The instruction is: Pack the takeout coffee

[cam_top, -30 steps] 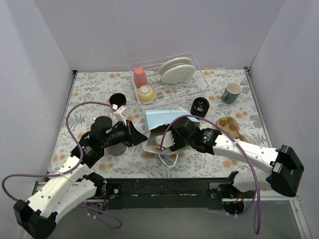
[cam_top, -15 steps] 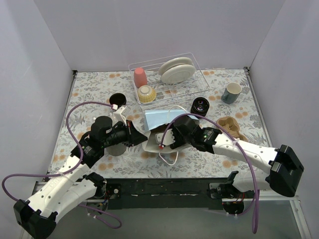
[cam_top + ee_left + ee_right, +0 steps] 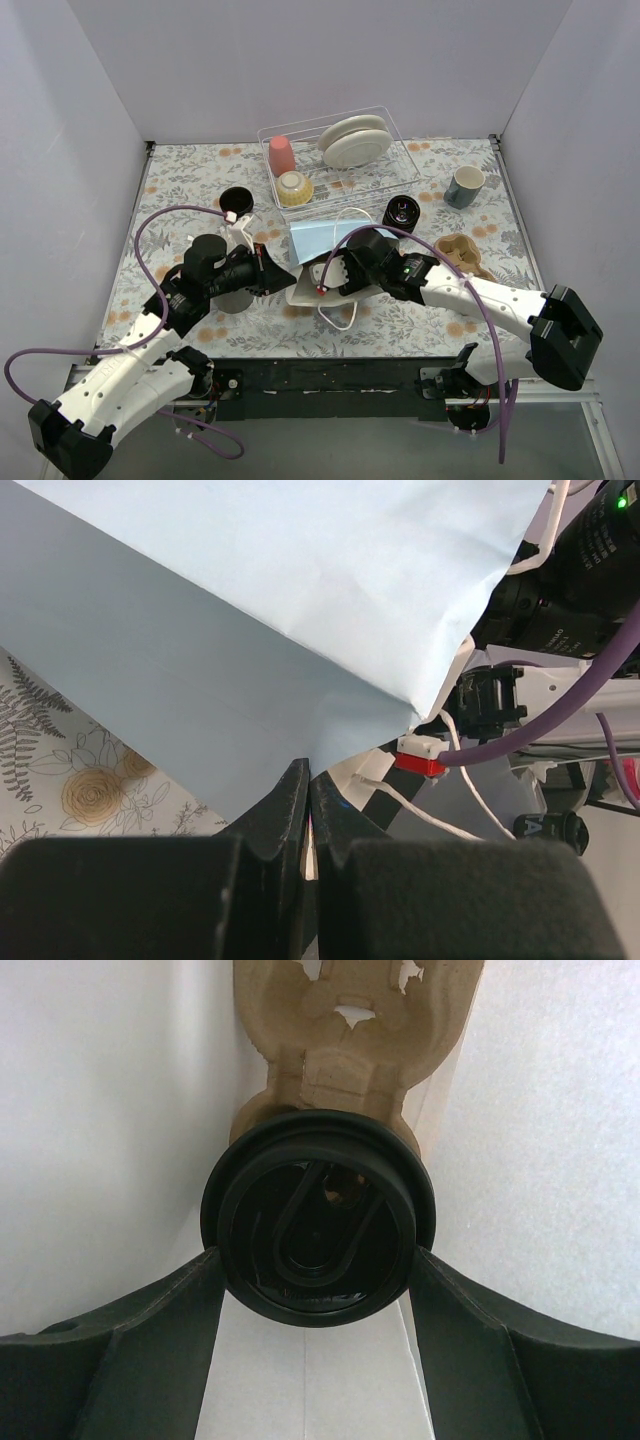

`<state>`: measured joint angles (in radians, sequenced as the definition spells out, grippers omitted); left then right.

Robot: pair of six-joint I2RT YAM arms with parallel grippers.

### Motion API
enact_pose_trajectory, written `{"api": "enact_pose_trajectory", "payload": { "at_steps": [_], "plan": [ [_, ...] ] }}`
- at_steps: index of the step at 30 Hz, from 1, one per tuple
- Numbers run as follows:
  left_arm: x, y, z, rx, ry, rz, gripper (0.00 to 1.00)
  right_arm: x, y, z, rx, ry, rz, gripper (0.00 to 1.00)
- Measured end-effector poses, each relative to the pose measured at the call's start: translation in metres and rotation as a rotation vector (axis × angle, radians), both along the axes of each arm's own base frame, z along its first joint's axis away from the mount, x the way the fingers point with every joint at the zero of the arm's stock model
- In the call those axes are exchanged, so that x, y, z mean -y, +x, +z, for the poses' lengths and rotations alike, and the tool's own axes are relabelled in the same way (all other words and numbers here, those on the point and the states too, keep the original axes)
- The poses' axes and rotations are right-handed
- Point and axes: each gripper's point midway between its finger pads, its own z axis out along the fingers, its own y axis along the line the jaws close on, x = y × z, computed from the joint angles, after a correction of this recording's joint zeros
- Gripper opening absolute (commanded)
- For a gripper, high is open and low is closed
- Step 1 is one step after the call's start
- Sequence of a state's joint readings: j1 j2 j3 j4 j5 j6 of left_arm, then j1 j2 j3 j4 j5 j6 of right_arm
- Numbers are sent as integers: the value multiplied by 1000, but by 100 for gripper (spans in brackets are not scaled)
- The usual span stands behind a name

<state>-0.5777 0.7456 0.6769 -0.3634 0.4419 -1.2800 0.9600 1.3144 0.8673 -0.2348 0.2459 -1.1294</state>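
A light blue paper bag (image 3: 318,240) lies on its side mid-table with its white mouth toward the arms. My left gripper (image 3: 308,780) is shut on the bag's edge (image 3: 330,735), paper pinched between the jaws. My right gripper (image 3: 318,1260) reaches inside the bag, its fingers (image 3: 170,1300) pressed on both sides of a takeout coffee (image 3: 318,1222), black lid facing the camera. Beyond that cup a brown pulp carrier (image 3: 350,1020) lies in the bag. Whether the cup sits in it I cannot tell. Two more takeout coffees (image 3: 236,200) (image 3: 402,213) stand on the table.
A clear dish rack (image 3: 400,150) at the back holds a pink cup, a yellow bowl and plates. A blue-grey mug (image 3: 465,186) stands back right. A second pulp carrier (image 3: 462,256) lies right of the bag. White walls close in the table.
My right arm has pushed a little further up and left into the bag with the cup. The left gripper has stayed pinched on the bag's edge.
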Motion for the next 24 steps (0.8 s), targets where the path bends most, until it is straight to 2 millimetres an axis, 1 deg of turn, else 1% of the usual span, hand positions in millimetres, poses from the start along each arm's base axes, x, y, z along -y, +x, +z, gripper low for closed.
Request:
{"api": "enact_pose_trajectory", "payload": {
  "at_steps": [4,6,15,20,22,24],
  "plan": [
    [0,1,0,-3,-2,1,0,0,1,-1,-5,7,0,55],
    [1,1,0,-5,-1,1,0,1,2,-2,-4,13,-1,58],
    [2,3,-5,-18,9,1,0,1,6,-3,6,27,-6,59],
    [4,5,-8,-32,17,1,0,1,9,-6,26,30,-8,70],
    [4,6,-8,-35,19,1,0,1,9,-6,32,32,-10,72],
    [5,7,-8,-39,19,2,0,2,9,-6,34,31,-9,82]
  ]
}}
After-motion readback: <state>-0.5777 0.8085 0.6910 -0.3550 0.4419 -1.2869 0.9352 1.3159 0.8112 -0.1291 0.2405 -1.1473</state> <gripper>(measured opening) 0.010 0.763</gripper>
